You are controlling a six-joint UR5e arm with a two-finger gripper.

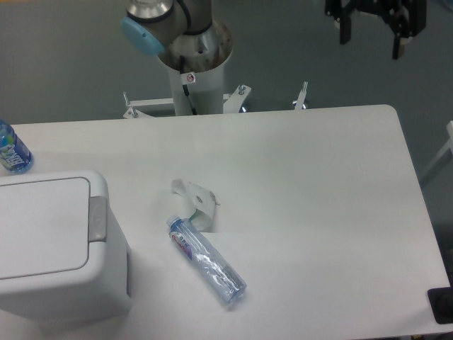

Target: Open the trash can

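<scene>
The trash can (pixel 49 244) is a big boxy white bin at the table's front left. Its flat white lid (pixel 39 227) lies down shut, and the light grey push tab (pixel 97 218) sits on its right rim. My gripper (pixel 372 39) hangs high at the top right, beyond the table's far edge and far from the bin. Its two black fingers (pixel 345 32) point down with a wide gap between them and hold nothing.
A clear plastic bottle (pixel 207 261) lies on its side mid-table, right of the bin. A crumpled white wrapper (pixel 195 198) lies just behind it. A blue-labelled bottle (pixel 12 149) stands at the far left edge. The arm's base (pixel 191 64) rises behind the table.
</scene>
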